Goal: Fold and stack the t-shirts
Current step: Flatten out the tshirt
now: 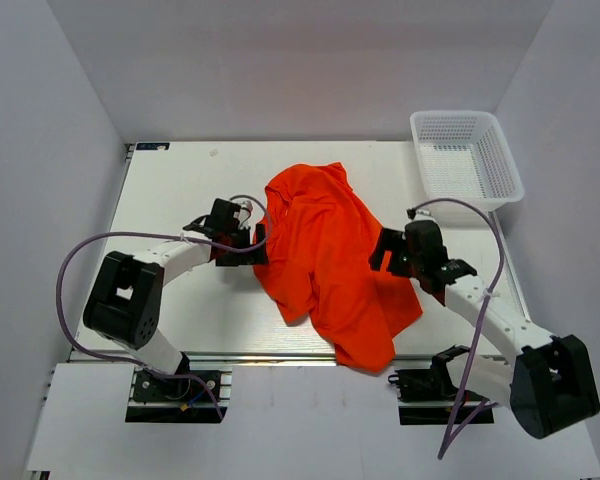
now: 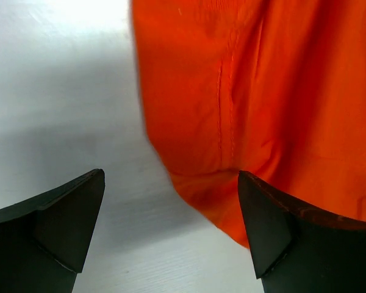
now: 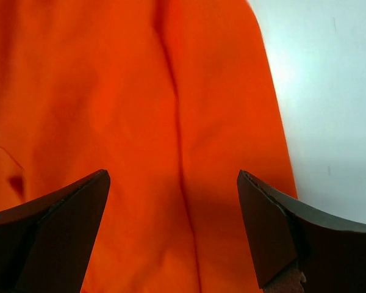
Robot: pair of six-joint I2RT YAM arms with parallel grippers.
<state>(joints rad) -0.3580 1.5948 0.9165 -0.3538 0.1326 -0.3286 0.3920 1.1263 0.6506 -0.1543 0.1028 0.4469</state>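
Lying: t-shirt (image 1: 325, 260) sits crumpled at the middle of the table (image 1: 180, 200), one lobe running toward 5 o'clock to the near edge.
Colour: bright orange-red, plain.
Surface: soft folds and ridges; a stitched double seam (image 2: 226, 104) shows in the left wrist view, and a long crease (image 3: 174, 104) in the right wrist view.
Shape: bunched, wider at the near end, narrowing toward 12 o'clock.
Left gripper (image 1: 258, 245): at the shirt's 9 o'clock edge, fingers spread apart (image 2: 171, 177), one over the bare table and one over the cloth; whether it touches the cloth cannot be told.
Right gripper (image 1: 380, 250): at the shirt's 3 o'clock edge, fingers spread apart (image 3: 171, 177) above orange fabric, nothing clamped.
Basket (image 1: 505, 185): white mesh, at 1 o'clock from the shirt, apart from it, at the table's far right corner.
Writing: a small dark tag (image 1: 152, 146) at the table's 11 o'clock corner, too small to read.
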